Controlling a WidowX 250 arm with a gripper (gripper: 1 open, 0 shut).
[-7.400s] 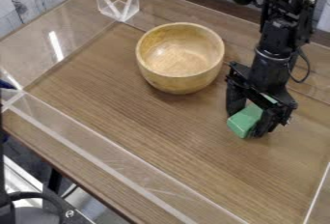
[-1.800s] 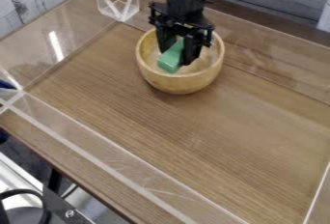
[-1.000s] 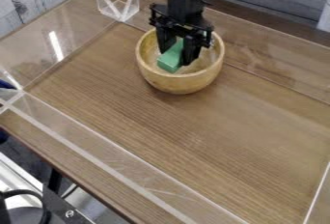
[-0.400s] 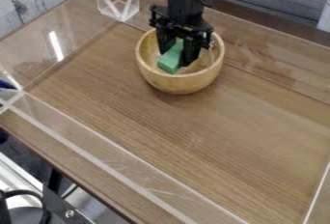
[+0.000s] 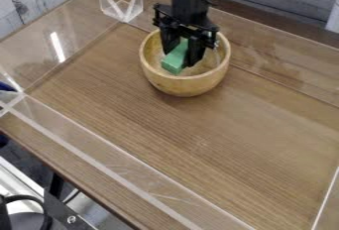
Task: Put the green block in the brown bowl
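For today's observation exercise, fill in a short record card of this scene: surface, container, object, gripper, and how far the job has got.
surface: wooden table with clear walls around its edge
container: brown bowl, upright, toward the far side of the table
object: green block, inside the bowl's rim, between the gripper's fingers
gripper: gripper pointing down into the bowl, shut on the green block
progress: block is in the bowl but not yet released
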